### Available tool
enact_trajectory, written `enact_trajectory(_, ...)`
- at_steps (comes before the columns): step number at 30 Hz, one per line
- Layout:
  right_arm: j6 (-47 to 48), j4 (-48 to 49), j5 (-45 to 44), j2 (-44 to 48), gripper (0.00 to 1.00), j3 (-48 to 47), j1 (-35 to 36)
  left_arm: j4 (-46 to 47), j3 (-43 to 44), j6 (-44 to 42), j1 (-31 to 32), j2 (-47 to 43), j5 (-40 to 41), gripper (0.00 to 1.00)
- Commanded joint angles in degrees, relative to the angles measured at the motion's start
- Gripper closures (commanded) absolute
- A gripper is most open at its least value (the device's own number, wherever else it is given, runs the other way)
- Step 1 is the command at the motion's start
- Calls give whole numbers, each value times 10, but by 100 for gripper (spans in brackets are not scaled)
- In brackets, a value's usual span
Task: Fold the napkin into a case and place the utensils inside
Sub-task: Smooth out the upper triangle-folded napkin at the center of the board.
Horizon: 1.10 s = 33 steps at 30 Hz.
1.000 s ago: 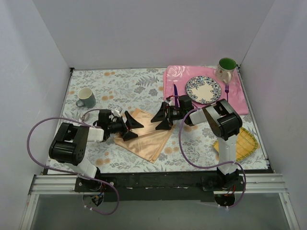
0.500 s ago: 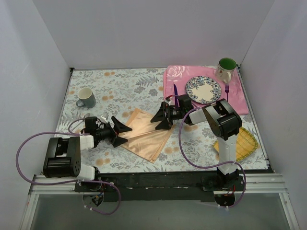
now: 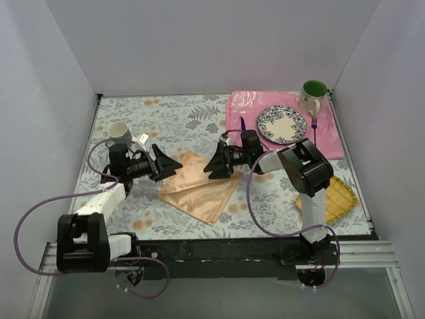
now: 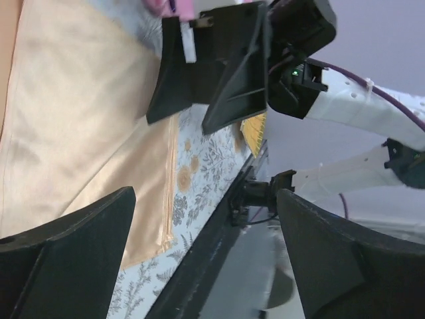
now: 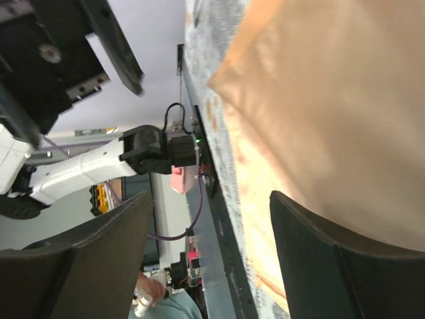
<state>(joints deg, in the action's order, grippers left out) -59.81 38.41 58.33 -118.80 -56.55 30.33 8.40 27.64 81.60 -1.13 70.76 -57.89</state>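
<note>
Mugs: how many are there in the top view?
2. A grey mug stands near the left edge of the table. A cream mug, green inside, stands at the pink placemat's far right corner. None seems hidden.

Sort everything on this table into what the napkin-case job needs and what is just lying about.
Needed for the job:
peach napkin
purple knife
purple fork

Just lying about:
pink floral placemat
patterned plate
green mug
grey-green mug
yellow woven mat
</note>
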Motion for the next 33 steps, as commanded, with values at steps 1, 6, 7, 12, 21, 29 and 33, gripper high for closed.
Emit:
enact_trajectory(1,35,15,32,82,27,-52,24,-107,108,-195,21,-56,-12,15)
enact_trajectory(6,318,-359,-85,107,72,-128,20,-389,252,-503,34,42,82,30)
enact_trajectory(7,350,-383,-115,110,75,-131,18,-428,294,-595,41,63,91,34)
enact_trajectory(12,519,-523,-213,114,84,-145,18,-531,299,-772,77,109,215,58)
enact_trajectory(21,587,-567,-269,83,86,-161,16,-473,185,-860,147,102,345,70)
enact_trajectory(29,597,-572,-268,22,86,-195,17,-471,113,-844,226,65,369,72)
enact_trajectory(33,622,-588,-250,-2,85,-234,19,-474,100,-792,298,56,357,73)
